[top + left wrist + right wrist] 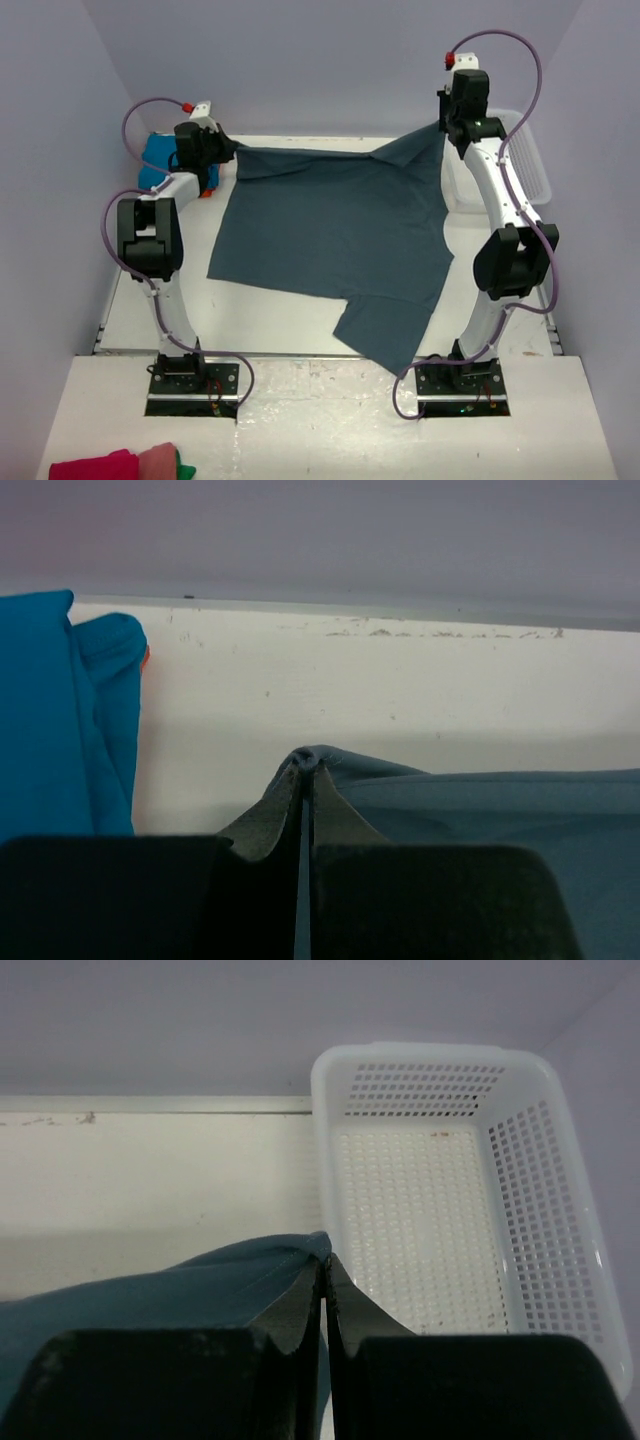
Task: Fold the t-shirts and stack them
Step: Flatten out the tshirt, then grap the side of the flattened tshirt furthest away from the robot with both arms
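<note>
Fingers [268,825] on outspread slate-blue t-shirt [330,240]

3 tees [330,230] – 1 bskt [430,1200]

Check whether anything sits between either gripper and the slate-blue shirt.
Nothing visible does. The left gripper and the right gripper are each shut directly on a far corner of the slate-blue shirt.

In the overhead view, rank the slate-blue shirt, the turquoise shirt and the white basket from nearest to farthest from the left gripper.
1. Slate-blue shirt: corner held in the left gripper.
2. Turquoise shirt: just to its left.
3. White basket: far right side.
</note>
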Robot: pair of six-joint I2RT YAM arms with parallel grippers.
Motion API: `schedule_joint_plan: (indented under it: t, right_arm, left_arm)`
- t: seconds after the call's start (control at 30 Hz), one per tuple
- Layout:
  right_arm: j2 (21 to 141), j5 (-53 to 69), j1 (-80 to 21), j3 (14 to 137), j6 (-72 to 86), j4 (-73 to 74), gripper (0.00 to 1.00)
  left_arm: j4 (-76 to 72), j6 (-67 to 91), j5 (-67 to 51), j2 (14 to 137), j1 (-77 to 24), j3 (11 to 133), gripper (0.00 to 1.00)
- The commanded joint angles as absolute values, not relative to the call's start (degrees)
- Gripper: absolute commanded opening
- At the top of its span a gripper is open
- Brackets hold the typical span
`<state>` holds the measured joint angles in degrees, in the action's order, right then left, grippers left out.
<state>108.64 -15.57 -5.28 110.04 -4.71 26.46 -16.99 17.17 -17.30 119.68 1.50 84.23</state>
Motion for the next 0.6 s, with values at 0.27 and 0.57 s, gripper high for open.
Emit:
schedule_joint_plan:
  t: [0.27,0.57]
  right_arm:
    - [113.82,-18.55,-4.66,119.09,-4.92,27.86,0.0]
    - [114.43,-16.79,-4.4,119.71,-5.01,29.26,0.0]
  left_arm:
    - [-18.29,17.58,-17.93,117.68,2.37,90.17,0.0]
    - [-17.67,17.58,-18.98,119.18,2.46,91.23,0.0]
